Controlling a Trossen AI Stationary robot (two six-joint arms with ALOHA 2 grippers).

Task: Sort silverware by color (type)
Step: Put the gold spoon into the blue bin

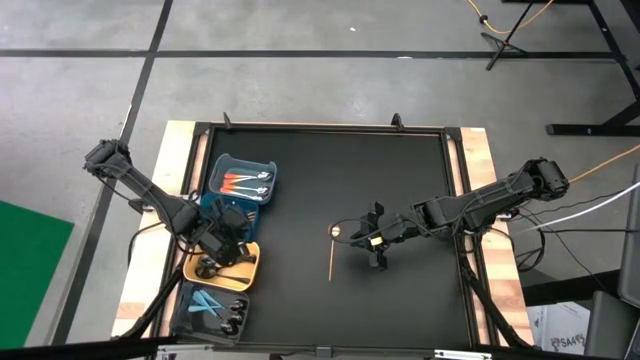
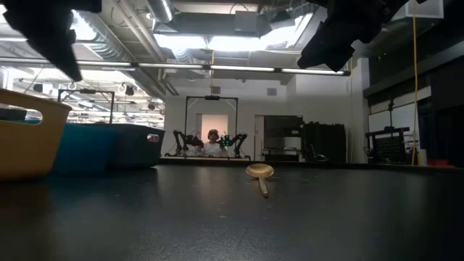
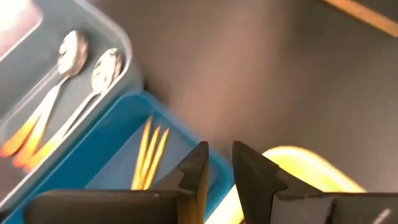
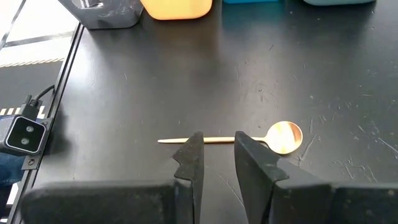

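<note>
Lying alone mid-worktop, the gold spoon (image 1: pixel 333 250) sits just beside the right tool (image 4: pixel 217 155), whose fingers stand slightly apart, empty. Well away from the spoon, the light bin (image 1: pixel 262 186) holds orange-handled spoons (image 1: pixel 242 182), the grey bin (image 1: pixel 183 305) light blue pieces (image 1: pixel 208 303). The left tool (image 3: pixel 219 171), fingers slightly apart and empty, hangs over the yellow bin (image 1: pixel 252 265), partly hiding a dark blue bin (image 3: pixel 109 155) holding gold forks (image 3: pixel 149 155). A person sits far back in the room.

A gold spoon (image 1: pixel 333 250) lies flat on the counter, alone; orange-handled spoons (image 1: pixel 245 183), gold forks (image 3: pixel 149 155) and blue pieces (image 1: pixel 208 302) lie in bins.
</note>
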